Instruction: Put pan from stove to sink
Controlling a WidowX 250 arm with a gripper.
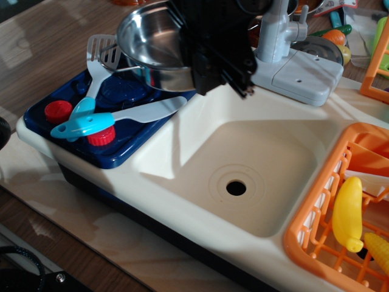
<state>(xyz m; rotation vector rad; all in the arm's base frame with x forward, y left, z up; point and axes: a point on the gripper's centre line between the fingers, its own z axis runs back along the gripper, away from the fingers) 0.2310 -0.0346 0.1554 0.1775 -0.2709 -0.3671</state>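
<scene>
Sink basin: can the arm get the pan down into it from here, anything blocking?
Probably yes. The tool holds the pan lifted over the stove edge. The sink beside it is empty around the drain; only the faucet stands near the back rim.
</scene>
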